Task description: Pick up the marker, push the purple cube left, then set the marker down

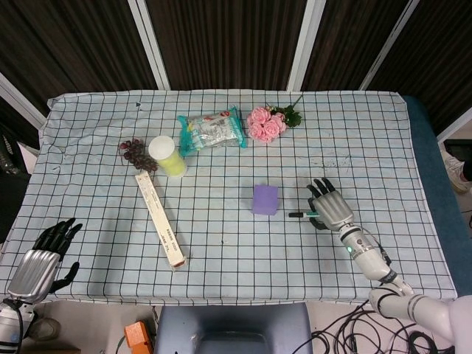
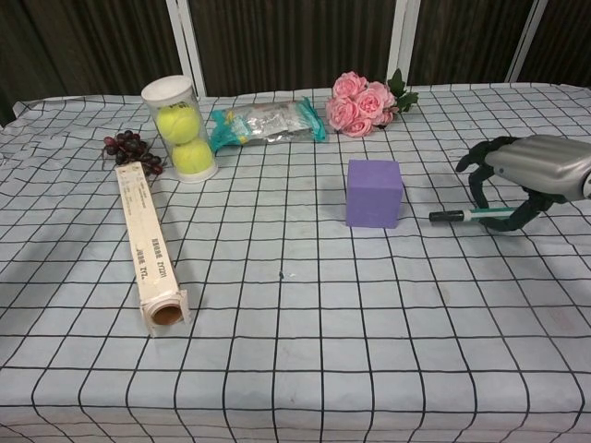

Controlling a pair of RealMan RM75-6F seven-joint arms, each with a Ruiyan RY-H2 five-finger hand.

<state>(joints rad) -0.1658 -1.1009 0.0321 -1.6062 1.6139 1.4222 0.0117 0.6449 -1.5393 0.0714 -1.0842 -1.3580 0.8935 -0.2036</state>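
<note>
The purple cube (image 1: 265, 200) (image 2: 374, 192) stands on the checked cloth right of centre. Just right of it is the marker (image 1: 302, 214) (image 2: 457, 216), a thin green-and-white pen with a dark tip pointing left at the cube and a small gap between them. My right hand (image 1: 330, 207) (image 2: 526, 180) arches over the marker's rear end, with its fingers curled around it and pinching it low over the cloth. My left hand (image 1: 46, 253) hovers over the table's near-left corner with its fingers spread and nothing in it; it shows only in the head view.
A long cardboard box (image 1: 160, 219) (image 2: 146, 243) lies left of centre. Behind it are a tube of tennis balls (image 2: 179, 127), dark grapes (image 2: 129, 149), a snack packet (image 2: 265, 122) and pink roses (image 2: 362, 103). The table (image 1: 413, 243) ends at the right behind my right arm.
</note>
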